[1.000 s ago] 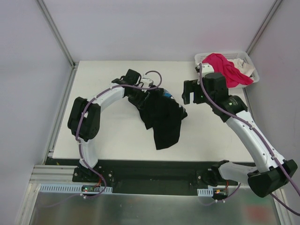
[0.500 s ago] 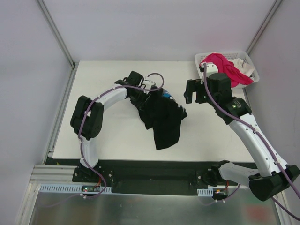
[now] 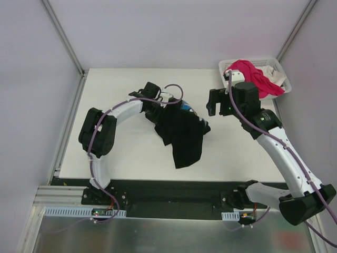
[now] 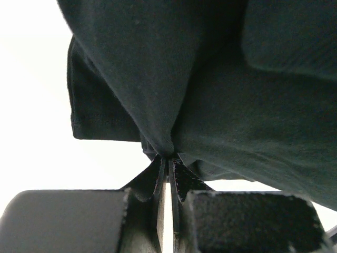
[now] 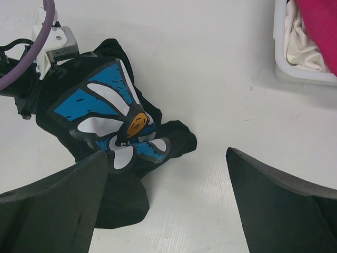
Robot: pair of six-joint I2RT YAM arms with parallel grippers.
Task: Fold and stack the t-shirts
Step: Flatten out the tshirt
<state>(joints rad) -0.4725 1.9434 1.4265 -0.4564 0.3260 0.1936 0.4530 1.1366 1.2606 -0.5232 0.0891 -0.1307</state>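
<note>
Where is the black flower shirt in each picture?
Top external: black shirt crumpled mid-table.
Left wrist: black shirt fills the top, pinched in shut jaws.
Right wrist: black shirt at left, daisy print showing.
Shared landmark: the left gripper on the shirt's edge.

Likely robotics lab test cell: bare white counter point(image 3: 131, 153), plain grey enclosure walls point(image 3: 37, 79), aluminium frame posts point(image 3: 62, 36).

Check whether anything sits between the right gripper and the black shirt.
Nothing visible does. The open right gripper faces the black shirt across bare table; the basket sits off to one side.
</note>
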